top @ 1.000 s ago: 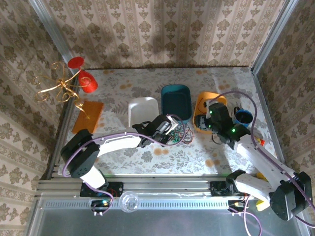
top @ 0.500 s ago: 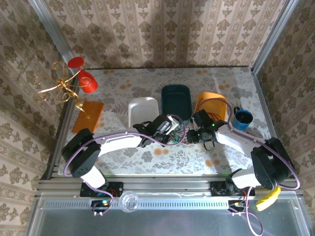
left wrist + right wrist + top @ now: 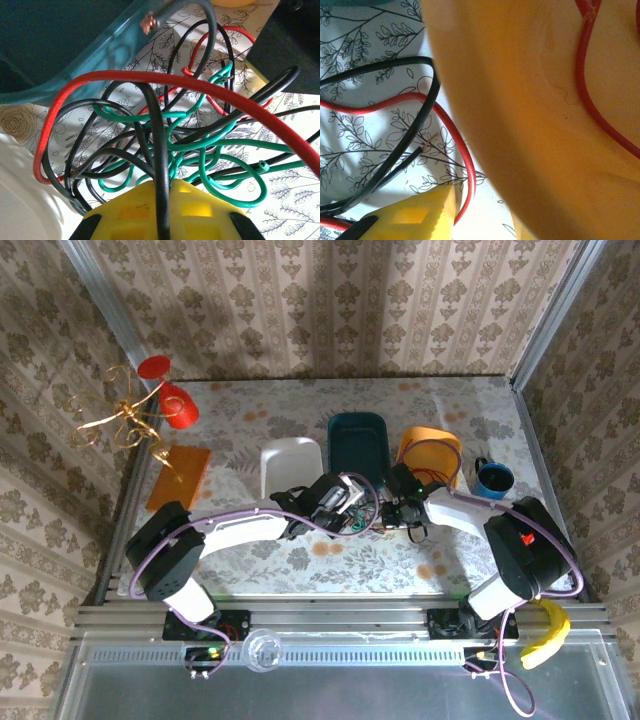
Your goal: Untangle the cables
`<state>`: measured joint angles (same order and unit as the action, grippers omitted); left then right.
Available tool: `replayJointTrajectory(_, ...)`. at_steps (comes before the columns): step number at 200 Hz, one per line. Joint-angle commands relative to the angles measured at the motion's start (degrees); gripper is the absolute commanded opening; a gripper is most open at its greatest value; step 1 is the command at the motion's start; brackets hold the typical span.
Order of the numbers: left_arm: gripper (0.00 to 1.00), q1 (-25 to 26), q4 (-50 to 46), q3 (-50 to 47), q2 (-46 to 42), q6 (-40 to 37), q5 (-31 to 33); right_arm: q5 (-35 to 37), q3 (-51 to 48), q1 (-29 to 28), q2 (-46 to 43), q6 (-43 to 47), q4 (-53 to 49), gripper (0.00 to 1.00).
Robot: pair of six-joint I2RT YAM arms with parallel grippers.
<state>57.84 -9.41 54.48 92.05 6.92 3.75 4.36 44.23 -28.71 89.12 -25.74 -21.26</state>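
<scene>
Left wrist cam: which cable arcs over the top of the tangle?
The red cable: one wide arch spanning above the black cables and green cables knotted beneath it.

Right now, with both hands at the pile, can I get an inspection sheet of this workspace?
Surface: floral-patterned table, flat.
Job's things: red, green and black cables knotted in one pile beside the teal bin; a red strand lies against the orange bin.
Clutter: white bin, blue cup, red ornament on gold wire, brown board, banana.
Hands: left hand and right hand both at the pile; left nearly shut, right partly open; whether it is moving cannot be told.
Cables: purple arm lead arcs over the orange bin.
Surroundings: patterned walls, metal frame rail.
</scene>
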Motion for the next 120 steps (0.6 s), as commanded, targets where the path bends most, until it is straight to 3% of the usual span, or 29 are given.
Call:
replayJointTrajectory(1,0.0,0.5,1.1,-0.8,-0.7,0.6,-1.3,2.6,1.1,-1.5,3.1,-0.7,2.7,0.35)
replayJointTrajectory(54,0.0,0.5,0.8,-1.2,-1.1,0.6,-1.6,4.6,1.0,-2.6,2.4,-0.5,3.2,0.01)
replayJointTrajectory(93,0.0,0.6,0.6,-1.3,-1.1,0.3,-1.8,2.4,-2.8,-3.7,-8.4,0.4,6.8,0.0)
replayJointTrajectory(120,0.0,0.5,0.5,-0.9,-0.6,0.1,-2.1,4.8,-5.4,-3.9,-19.2,-0.8,7.3,0.0)
